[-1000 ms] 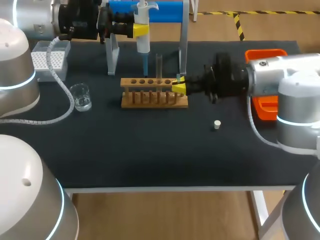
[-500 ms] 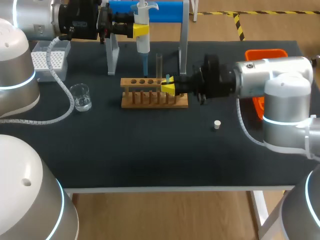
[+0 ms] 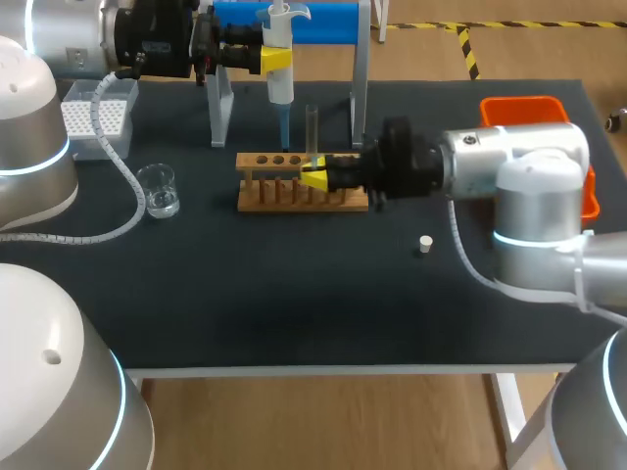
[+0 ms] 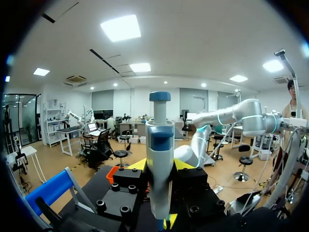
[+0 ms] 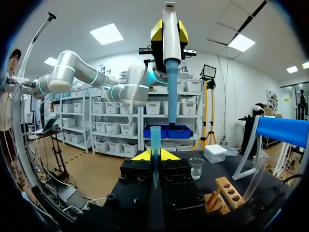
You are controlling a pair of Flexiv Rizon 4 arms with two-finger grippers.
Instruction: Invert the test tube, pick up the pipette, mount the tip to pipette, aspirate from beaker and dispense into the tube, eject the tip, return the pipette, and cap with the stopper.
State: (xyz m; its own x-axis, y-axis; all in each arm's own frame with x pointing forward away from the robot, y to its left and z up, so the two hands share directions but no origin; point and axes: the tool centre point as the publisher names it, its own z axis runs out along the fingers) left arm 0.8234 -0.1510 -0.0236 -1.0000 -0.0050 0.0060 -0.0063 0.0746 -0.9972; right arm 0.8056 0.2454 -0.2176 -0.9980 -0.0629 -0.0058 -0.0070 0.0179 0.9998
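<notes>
My left gripper (image 3: 265, 57) is shut on the white and blue pipette (image 3: 280, 86) and holds it upright above the back of the wooden rack (image 3: 294, 193). In the left wrist view the pipette (image 4: 159, 154) stands between the fingers of the left gripper (image 4: 160, 166). A clear test tube (image 3: 312, 129) stands upright in the rack. My right gripper (image 3: 315, 175) is over the rack, shut on a blue pipette tip (image 5: 155, 140) that points down, below and to the right of the pipette's shaft (image 5: 172, 92). The beaker (image 3: 159, 189) stands at the left. The white stopper (image 3: 424, 244) lies on the mat.
A tip box (image 3: 98, 116) sits at the back left. A blue-topped stand (image 3: 221, 98) rises behind the rack. An orange bin (image 3: 519, 106) shows behind my right arm. From the right wrist I see the beaker (image 5: 196, 167) and rack (image 5: 224, 192) ahead.
My right arm has moved left along the rack with the blue tip, from the rack's right end to just short of the pipette. The left arm and pipette have kept still.
</notes>
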